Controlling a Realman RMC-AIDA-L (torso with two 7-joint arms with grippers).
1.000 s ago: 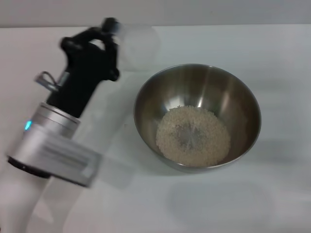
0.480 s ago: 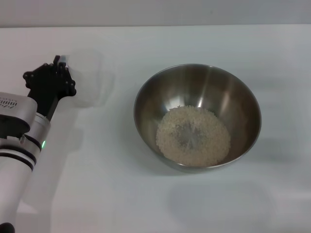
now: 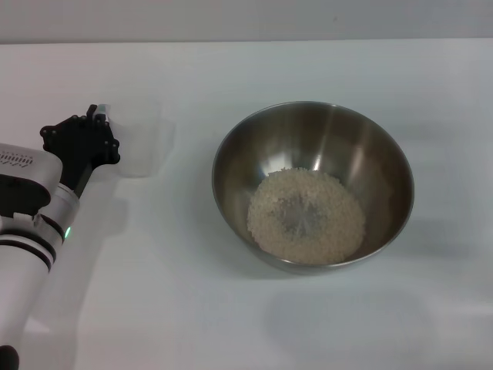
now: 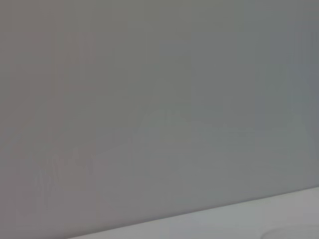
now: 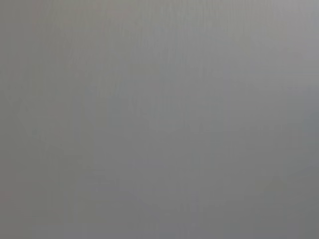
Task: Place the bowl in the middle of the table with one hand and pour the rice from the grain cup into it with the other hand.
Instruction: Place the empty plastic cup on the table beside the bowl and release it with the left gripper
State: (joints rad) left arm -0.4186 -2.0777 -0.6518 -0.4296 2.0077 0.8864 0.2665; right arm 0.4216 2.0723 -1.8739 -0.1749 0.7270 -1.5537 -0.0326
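The steel bowl (image 3: 313, 185) stands on the white table (image 3: 231, 308) just right of centre, in the head view. A heap of rice (image 3: 306, 216) lies in its bottom. My left gripper (image 3: 98, 122) is at the left side of the table, well away from the bowl. It holds the clear grain cup (image 3: 142, 142) by its side; the cup looks upright, low over or on the table, and empty. My right gripper is out of view.
The table's far edge (image 3: 246, 41) meets a grey wall. The left wrist view shows only that wall and a strip of table (image 4: 279, 214). The right wrist view shows plain grey.
My left arm has moved down and further out at the left side of the table, taking the cup with it. The bowl and rice have not moved.
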